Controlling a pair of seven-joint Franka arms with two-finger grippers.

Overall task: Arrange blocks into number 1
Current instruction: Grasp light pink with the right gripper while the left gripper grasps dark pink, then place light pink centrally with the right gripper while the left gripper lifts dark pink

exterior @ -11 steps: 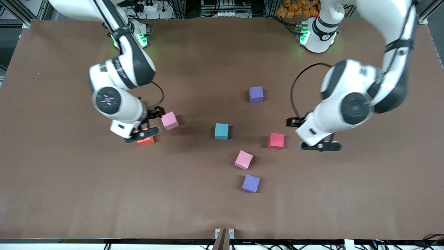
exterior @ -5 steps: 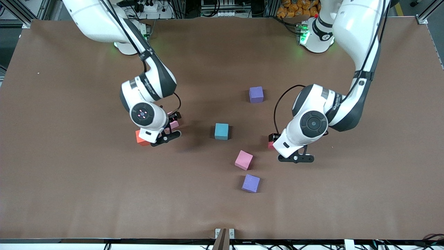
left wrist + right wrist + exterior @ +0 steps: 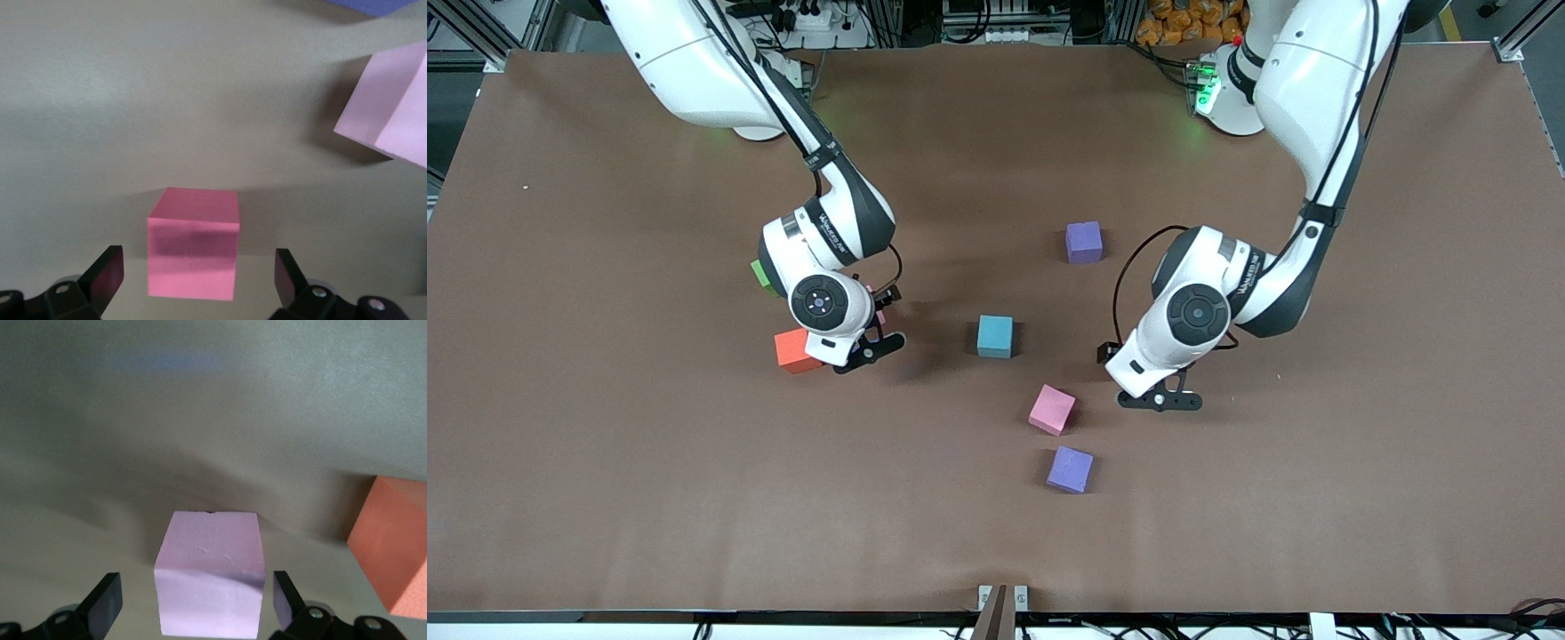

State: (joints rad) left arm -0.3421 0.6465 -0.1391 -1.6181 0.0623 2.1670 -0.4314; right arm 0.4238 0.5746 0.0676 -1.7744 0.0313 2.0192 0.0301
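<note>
**A:** What has just changed?

**B:** Both arms have swung inward and dropped. The left tool now sits over the red block, fingers spread on either side with gaps. The right tool has left the orange block and now flanks a pink block, also spread wide.

**A:** And what does that mean for the 1?

**B:** Probably two grasps are coming. There is no column yet. The light blue block, the purple blocks and the other pink block lie scattered on the tabletop.

**A:** Any containers?

**B:** None in view.
</note>
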